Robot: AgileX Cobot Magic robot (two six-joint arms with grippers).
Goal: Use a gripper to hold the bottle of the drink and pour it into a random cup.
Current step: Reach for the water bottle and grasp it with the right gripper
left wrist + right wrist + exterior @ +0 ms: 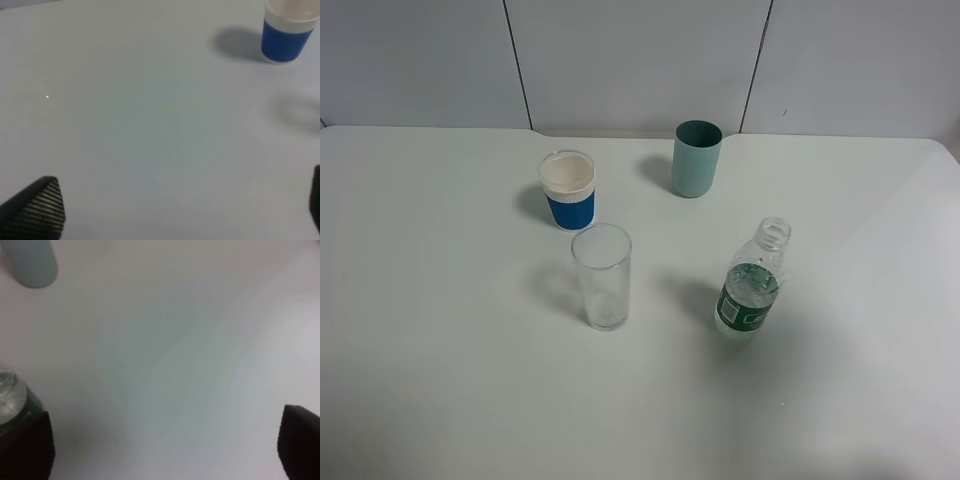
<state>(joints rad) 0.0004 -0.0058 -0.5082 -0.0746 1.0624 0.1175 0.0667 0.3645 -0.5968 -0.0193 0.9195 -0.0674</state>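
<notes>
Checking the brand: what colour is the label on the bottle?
The label on the bottle is dark green, clearest in the exterior high view.

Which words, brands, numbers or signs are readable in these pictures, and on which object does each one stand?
No text can be read in any view.
The bottle has a dark green label with pale marks, too small and blurred to read.
The paper cup, the teal cup and the clear glass show no print.
</notes>
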